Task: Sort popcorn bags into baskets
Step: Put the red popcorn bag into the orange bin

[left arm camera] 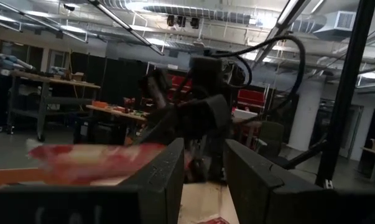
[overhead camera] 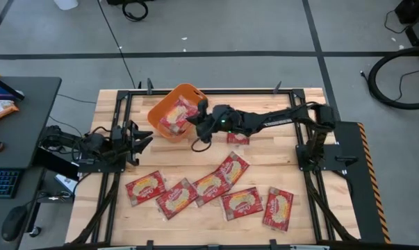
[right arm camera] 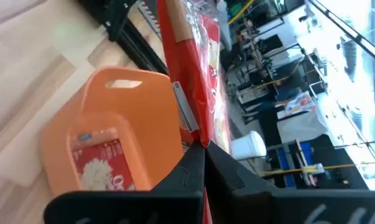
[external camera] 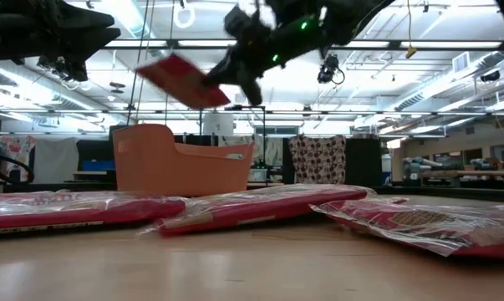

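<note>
Right hand (overhead camera: 195, 119) is up in the air, just over the edge of the orange tub (overhead camera: 159, 105), w/ its fingers squeezed tight on a red popcorn bag (external camera: 180, 81). From low down, that bag hangs tilted above the tub, not touching it. One more red bag (right arm camera: 100, 163) lies flat inside the tub already. Six red bags (overhead camera: 210, 192) lie in a loose row on the wood bench (overhead camera: 278, 163) near the front edge, some overlapping, well apart from the tub. Another red bag (overhead camera: 238, 139) peeks out from under the right arm. Left hand (overhead camera: 141, 138) waits at the left side of the bench, near the tub but not touching it, fingers (left arm camera: 165, 174) spread open & holding nothing.
</note>
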`<action>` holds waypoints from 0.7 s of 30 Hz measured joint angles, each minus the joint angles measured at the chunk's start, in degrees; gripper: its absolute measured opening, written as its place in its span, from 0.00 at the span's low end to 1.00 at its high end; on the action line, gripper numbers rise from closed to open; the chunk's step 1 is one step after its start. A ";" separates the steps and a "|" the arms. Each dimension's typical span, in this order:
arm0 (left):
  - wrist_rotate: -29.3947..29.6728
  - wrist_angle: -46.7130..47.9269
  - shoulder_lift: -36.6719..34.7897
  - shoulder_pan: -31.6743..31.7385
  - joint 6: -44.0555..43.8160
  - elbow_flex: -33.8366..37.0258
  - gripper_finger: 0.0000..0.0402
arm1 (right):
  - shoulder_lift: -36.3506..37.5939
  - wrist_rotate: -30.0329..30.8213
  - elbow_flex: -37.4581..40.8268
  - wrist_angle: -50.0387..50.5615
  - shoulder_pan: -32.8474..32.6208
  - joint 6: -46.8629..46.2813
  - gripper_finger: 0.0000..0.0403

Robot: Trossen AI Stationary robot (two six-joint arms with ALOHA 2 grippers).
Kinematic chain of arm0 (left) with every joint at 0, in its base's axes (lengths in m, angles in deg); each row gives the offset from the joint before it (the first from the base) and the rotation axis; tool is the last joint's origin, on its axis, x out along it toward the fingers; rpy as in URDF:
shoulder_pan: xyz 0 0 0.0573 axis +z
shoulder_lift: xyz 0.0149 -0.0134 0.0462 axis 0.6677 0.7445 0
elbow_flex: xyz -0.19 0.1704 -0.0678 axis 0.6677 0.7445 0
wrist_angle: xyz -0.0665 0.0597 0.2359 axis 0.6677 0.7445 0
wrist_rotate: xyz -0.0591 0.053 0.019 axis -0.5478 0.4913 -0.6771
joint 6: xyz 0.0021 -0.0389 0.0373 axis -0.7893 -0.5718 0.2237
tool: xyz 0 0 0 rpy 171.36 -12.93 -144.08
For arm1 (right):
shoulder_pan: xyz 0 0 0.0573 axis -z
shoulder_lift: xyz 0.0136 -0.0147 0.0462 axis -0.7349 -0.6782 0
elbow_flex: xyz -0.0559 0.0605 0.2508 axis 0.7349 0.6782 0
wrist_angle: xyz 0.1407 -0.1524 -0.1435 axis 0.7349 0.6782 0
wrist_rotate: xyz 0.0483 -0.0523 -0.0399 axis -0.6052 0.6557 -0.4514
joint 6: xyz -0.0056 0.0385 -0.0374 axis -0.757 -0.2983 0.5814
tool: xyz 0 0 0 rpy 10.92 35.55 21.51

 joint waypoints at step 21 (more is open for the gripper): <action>0.79 -0.99 0.76 0.00 0.96 -0.02 0.29 | -17.05 16.06 -18.55 18.42 1.41 -3.97 0.32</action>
